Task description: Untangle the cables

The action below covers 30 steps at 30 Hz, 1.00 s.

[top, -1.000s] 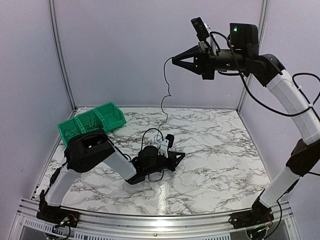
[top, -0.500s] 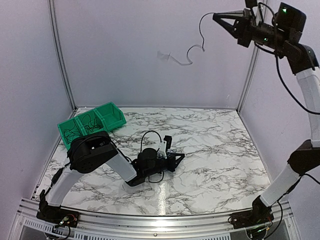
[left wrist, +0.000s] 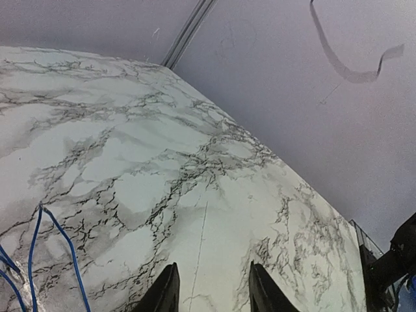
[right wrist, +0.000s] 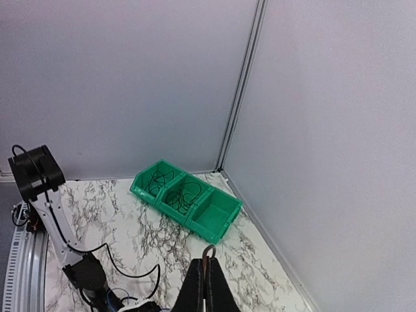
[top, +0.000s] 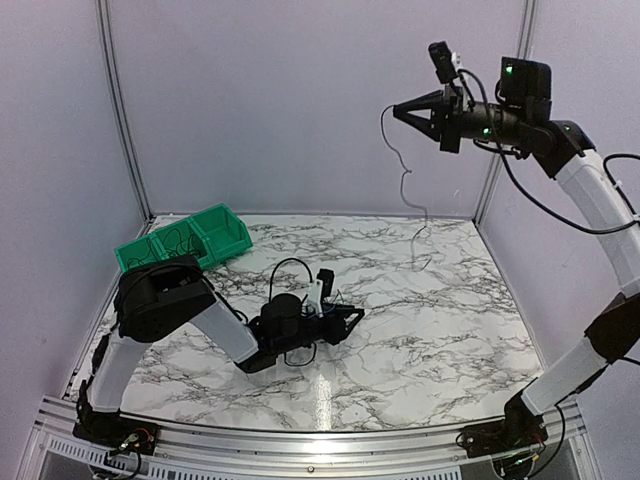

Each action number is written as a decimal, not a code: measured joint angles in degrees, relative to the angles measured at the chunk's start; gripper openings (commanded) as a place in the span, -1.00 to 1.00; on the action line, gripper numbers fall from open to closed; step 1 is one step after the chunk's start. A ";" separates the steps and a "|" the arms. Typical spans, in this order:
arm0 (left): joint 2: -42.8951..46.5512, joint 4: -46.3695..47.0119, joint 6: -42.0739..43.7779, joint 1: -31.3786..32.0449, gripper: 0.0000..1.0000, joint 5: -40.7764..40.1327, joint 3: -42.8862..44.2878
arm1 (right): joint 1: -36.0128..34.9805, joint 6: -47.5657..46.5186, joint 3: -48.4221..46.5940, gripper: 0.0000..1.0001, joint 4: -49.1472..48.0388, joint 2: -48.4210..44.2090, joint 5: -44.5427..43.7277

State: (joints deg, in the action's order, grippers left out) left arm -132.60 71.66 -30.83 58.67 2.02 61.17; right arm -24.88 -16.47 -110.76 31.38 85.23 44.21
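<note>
We've got a thin, squiggly black cable (top: 404, 185) dangling over the far right from our right gripper (top: 396, 108), clamped shut on it, blue cables (left wrist: 36, 260) by our part-open left gripper (left wrist: 211, 273), and black coils (right wrist: 158, 182) in two compartments of the far-left green bin (top: 228, 245).

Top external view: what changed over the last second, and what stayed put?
The right gripper, shut on a thin black cable, swung up and to the right. This lifted the strand's lower end away from the left gripper. It then came back down leftward, and the strand now dangles from it. The left gripper's jaws opened and its arm shifted slightly left. The green bin stayed put.
</note>
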 measured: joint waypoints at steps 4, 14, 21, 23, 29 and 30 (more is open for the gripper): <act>7.87 -1.60 1.33 0.00 -0.14 -0.50 -3.04 | 0.00 -0.33 6.62 -1.00 -0.13 -0.07 -0.81; 19.67 -25.11 0.11 0.02 -0.13 -0.15 -0.92 | 0.04 -1.07 14.78 -1.00 -2.14 -1.79 -0.81; 20.00 -52.52 -1.90 0.24 0.06 2.43 0.76 | 0.04 -1.77 15.80 -1.00 -2.89 -2.89 -0.57; 21.11 -62.03 -0.11 0.26 0.07 1.29 1.09 | 0.04 -1.75 16.31 -1.00 -3.37 -3.02 -0.20; 25.09 -86.73 7.06 0.26 0.13 -0.35 8.07 | 0.04 -1.53 18.99 -1.00 -4.63 -3.08 0.76; 26.32 -89.55 8.37 0.26 0.15 -0.55 8.59 | 0.04 -1.46 19.50 -1.00 -4.83 -3.08 0.92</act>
State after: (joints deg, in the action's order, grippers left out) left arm -106.28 -17.89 -22.46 58.94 1.48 69.76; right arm -24.84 -17.93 -91.26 26.55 82.15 45.12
